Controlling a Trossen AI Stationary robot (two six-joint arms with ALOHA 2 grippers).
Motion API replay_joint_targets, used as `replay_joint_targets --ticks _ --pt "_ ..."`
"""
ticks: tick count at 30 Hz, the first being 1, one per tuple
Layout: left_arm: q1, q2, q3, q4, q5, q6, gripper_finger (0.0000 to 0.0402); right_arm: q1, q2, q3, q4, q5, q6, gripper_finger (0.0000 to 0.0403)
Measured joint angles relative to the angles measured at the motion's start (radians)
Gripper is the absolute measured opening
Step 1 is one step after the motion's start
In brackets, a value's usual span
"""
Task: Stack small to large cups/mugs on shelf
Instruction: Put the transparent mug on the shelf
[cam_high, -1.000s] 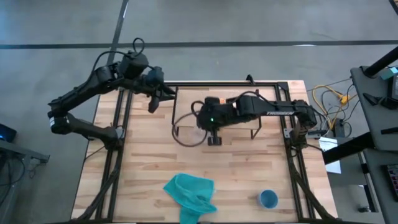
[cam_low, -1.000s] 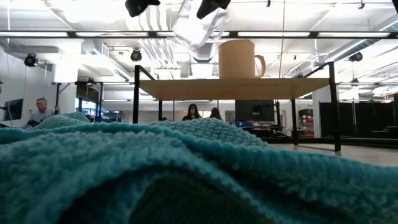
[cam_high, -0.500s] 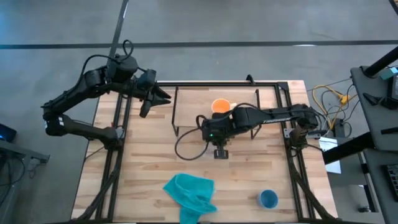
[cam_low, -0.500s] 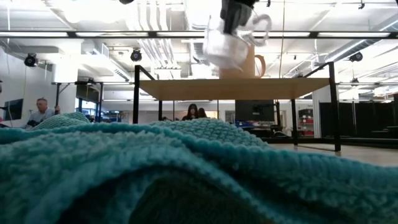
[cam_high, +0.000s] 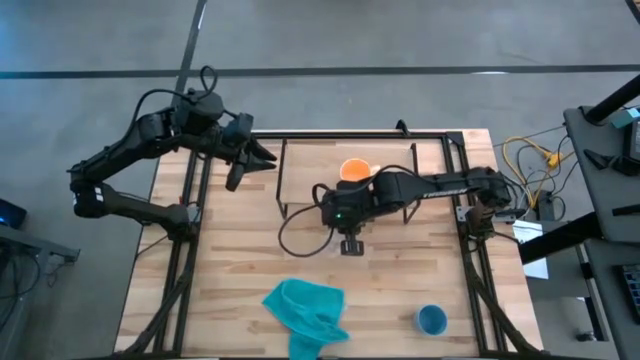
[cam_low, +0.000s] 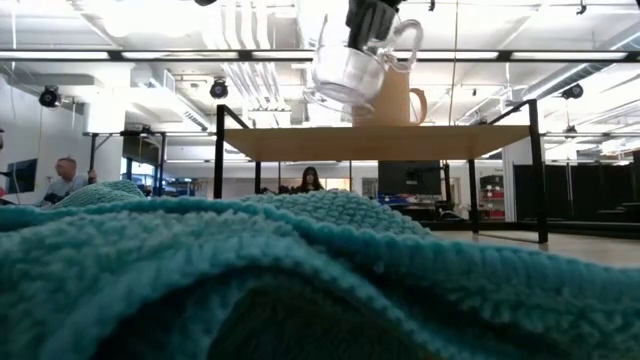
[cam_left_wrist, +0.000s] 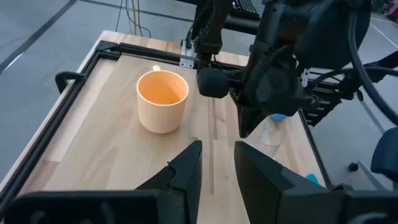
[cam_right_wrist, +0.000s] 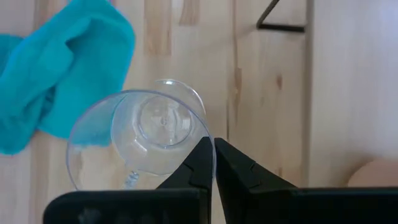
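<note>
My right gripper (cam_high: 350, 243) hangs above the table by the shelf's near edge and is shut on the tiny clear glass cup (cam_low: 348, 70). The orange mug (cam_high: 354, 170) stands upright on the shelf (cam_low: 380, 142), a light-wood board on black legs. The blue cup (cam_high: 431, 319) stands on the table near the near-right corner. My left gripper (cam_high: 250, 160) is open and holds nothing. It hovers past the shelf's left end and, in its own wrist view, looks at the orange mug (cam_left_wrist: 163, 99). My right gripper pinches the glass cup's thin wall at the rim (cam_right_wrist: 208, 142) between its two fingers (cam_right_wrist: 198, 163), one inside the mouth and one outside. The fingers point down from above. The cup is lifted clear and hangs tilted below them, with its clear handle (cam_low: 408, 38) beside the gripper.
A crumpled teal cloth (cam_high: 305, 312) lies near the table's near edge and fills the foreground of the low view. Black frame rails (cam_high: 190, 200) run along the table's left and right sides. Cables lie off the right side. People stand far behind the table.
My right gripper has carried the glass cup from over the shelf toward the table's near edge, uncovering the orange mug. In the last second the cup has come down a little. My left arm has drawn back slightly toward the table's left edge.
</note>
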Motion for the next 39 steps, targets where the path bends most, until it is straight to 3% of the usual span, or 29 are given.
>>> replay_joint_targets --ticks 21,29,34,39 --pt "0.0 0.001 0.001 0.011 0.0 0.0 0.0081 -0.118 0.013 0.114 0.112 0.005 -0.145 0.0008" --pt "0.001 0.001 0.002 0.012 0.0 0.0 0.0081 -0.156 0.154 0.283 0.022 0.012 -0.233 0.0008" --pt "0.001 -0.002 0.002 0.01 0.0 0.0 0.0081 -0.168 0.25 0.461 -0.077 0.121 -0.268 0.0008" --pt "0.0 -0.007 0.002 0.003 0.0 0.008 0.0081 -0.186 0.227 0.448 -0.007 0.131 -0.27 0.0008"
